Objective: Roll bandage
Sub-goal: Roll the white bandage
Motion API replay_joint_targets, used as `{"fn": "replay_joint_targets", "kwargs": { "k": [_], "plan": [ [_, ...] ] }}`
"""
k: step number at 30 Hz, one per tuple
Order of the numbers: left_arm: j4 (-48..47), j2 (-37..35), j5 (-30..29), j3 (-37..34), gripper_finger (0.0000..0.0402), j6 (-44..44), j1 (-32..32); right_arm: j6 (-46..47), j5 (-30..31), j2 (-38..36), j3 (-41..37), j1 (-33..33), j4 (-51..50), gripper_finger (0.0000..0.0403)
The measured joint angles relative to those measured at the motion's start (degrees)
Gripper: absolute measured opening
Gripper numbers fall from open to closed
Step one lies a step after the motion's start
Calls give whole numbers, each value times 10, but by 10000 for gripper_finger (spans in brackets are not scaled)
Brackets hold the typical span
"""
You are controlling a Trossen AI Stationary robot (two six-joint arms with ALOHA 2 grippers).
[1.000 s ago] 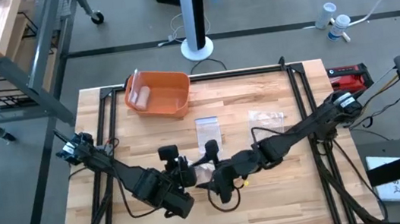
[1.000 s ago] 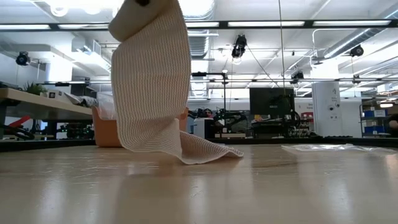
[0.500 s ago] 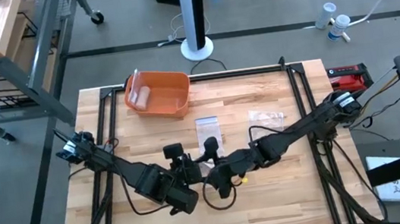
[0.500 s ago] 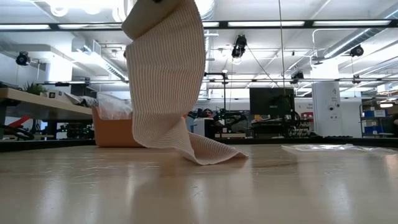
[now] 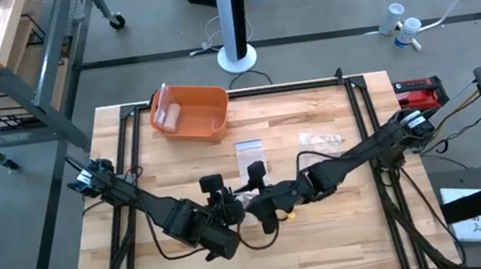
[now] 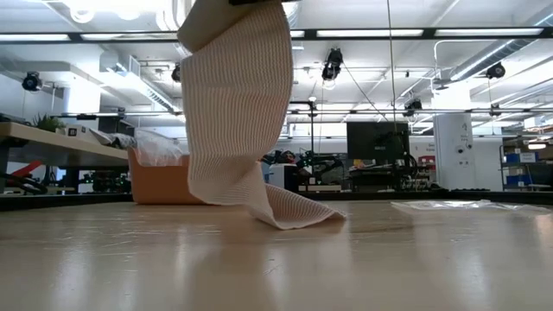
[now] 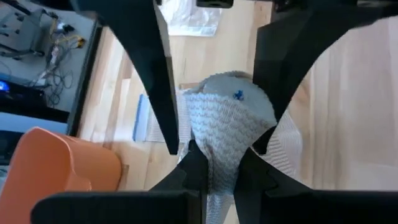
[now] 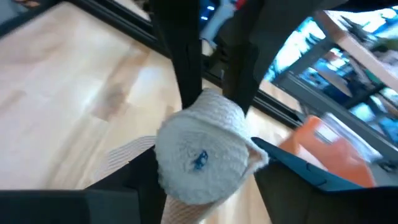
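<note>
- Bandage (image 6: 233,104) is held up off the table (image 5: 343,223) near its middle, rolled end up between the two grippers; its loose tail hangs down and trails on the wood toward 3 o'clock in the low view.
- Left gripper (image 7: 214,146) has its fingers pinching the bandage strip just under the roll (seen in its wrist view).
- Right gripper (image 8: 199,158) is open around the roll, the roll's end face showing a blue mark.
- Orange bin (image 5: 190,113) sits at 11 o'clock from the grippers, well apart.

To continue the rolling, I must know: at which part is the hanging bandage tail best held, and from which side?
My guess: take the bandage tail high, just under the roll, with a tool closing across its flat faces. Its lower end lies crumpled on the table, so a low grip would be less sure.
</note>
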Motion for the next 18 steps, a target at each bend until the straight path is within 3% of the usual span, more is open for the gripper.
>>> {"fn": "replay_joint_targets", "kwargs": {
  "k": [3, 9, 14, 18],
  "plan": [
    [13, 0, -2, 0, 36, 18, 1, 17, 35, 0, 0, 2, 0, 188],
    [11, 0, 2, 0, 47, 27, 0, 25, 19, 0, 0, 6, 0, 130],
    [9, -3, 4, 0, 88, 43, -2, 28, 15, -2, -1, 15, 5, 73],
    [-6, -16, 3, 4, 136, 35, -12, 58, 12, -12, -1, 22, 11, 57]
  ]
}}
